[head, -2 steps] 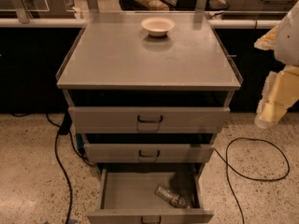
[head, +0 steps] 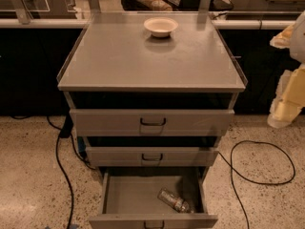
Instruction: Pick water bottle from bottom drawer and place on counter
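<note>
Grey metal cabinet centred in the camera view, standing on a speckled terrazzo floor (head: 33, 175). Its counter (head: 143, 56) is a broad flat top with a low raised lip along the sides and back. Below it sit the top drawer (head: 109, 123) and the narrower middle drawer (head: 119, 156), each with a dark handle at the centre of its front. The bottom drawer (head: 133, 197), lowest and narrowest, is pulled out towards the camera, so its tray is open to view. The arm (head: 299, 35) enters at the right edge of the view, a pale white section above and cream-yellow sections hanging below it, well apart from the cabinet and level with the counter and top drawer. The gripper (head: 283, 111) hangs at the arm's lower end, off the cabinet's right side and above the floor, holding nothing visible; whether it is spread or closed cannot be told. A black cable (head: 261, 182) loops on the floor to the right, and another cable (head: 57, 161) trails down the left. A white bowl (head: 161, 26) rests upright at the back centre of the counter. The water bottle (head: 174, 202) lies on its side, slanted, in the right front part of the bottom drawer; its pale label band is too small to read.
</note>
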`<action>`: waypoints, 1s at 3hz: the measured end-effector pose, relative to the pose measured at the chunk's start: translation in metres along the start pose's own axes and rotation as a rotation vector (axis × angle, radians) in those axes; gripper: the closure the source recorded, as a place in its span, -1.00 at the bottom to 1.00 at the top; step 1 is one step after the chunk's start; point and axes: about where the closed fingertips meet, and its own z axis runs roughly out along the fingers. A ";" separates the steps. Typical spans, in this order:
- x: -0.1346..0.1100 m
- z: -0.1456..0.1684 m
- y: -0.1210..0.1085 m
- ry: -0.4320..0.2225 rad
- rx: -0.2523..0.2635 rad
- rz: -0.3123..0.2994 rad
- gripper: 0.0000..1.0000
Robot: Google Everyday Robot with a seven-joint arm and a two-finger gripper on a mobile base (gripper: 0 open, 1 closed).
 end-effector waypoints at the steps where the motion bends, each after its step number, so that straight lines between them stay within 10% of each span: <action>1: 0.033 -0.007 -0.019 0.022 0.032 0.068 -1.00; 3: 0.111 -0.018 -0.061 0.070 0.120 0.122 -1.00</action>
